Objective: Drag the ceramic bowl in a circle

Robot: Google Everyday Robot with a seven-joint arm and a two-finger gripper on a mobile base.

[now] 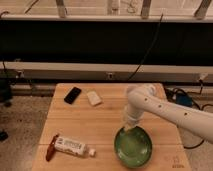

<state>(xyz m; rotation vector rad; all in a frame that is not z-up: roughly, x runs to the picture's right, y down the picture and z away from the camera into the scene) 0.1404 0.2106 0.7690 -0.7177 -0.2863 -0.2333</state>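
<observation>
A green ceramic bowl sits on the wooden table near the front right. My gripper reaches down from the white arm and rests at the bowl's far left rim, touching it. The fingers are hidden behind the wrist.
A black phone and a white block lie at the table's back left. A white tube with a red item lies at the front left. The table's front edge is close to the bowl. A black conveyor wall runs behind.
</observation>
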